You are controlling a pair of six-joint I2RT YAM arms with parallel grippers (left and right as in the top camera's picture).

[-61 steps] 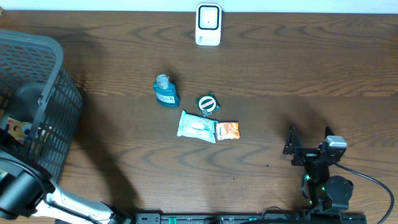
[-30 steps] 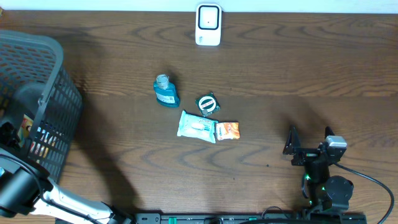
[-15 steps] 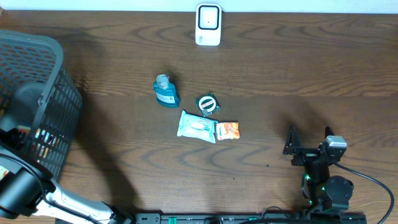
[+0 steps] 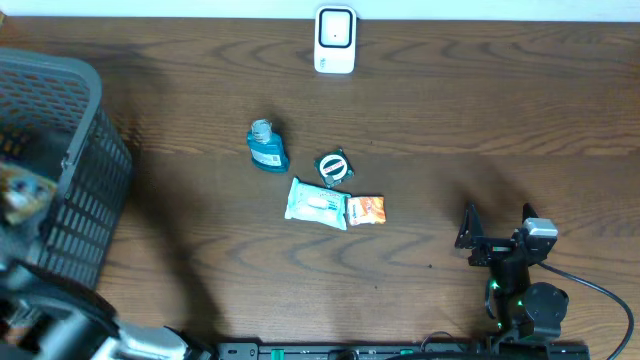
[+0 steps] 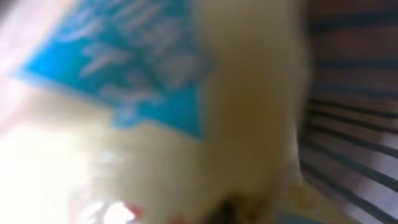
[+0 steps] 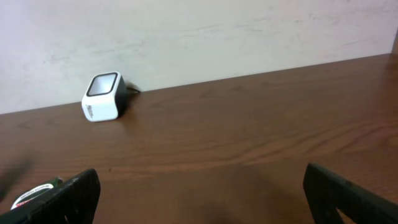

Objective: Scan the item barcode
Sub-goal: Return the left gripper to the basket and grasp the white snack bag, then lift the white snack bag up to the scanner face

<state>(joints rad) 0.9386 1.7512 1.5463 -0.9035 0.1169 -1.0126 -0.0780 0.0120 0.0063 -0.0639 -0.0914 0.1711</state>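
Note:
A blurred white packet with a blue label [image 5: 149, 93] fills the left wrist view, right up against the camera, and hides my left fingers. Dark basket bars [image 5: 354, 124] show behind it. From overhead, a blurred yellowish item [image 4: 22, 190] hangs inside the grey basket [image 4: 85, 150] at the far left, and the left gripper cannot be made out there. The white barcode scanner [image 4: 335, 40] stands at the table's back edge and shows in the right wrist view as the scanner [image 6: 102, 98]. My right gripper [image 4: 498, 222] rests at the front right, open and empty [image 6: 205, 205].
Mid-table lie a blue bottle [image 4: 266, 146], a round green item [image 4: 334, 166], a white wipes pack [image 4: 316, 203] and an orange packet [image 4: 366, 210]. The left arm [image 4: 60, 335] crosses the front-left corner. A pale wall backs the table behind the scanner.
The left arm has shifted in the basket, and the item inside it has moved up and left into a blur. The right arm and the table items have not moved.

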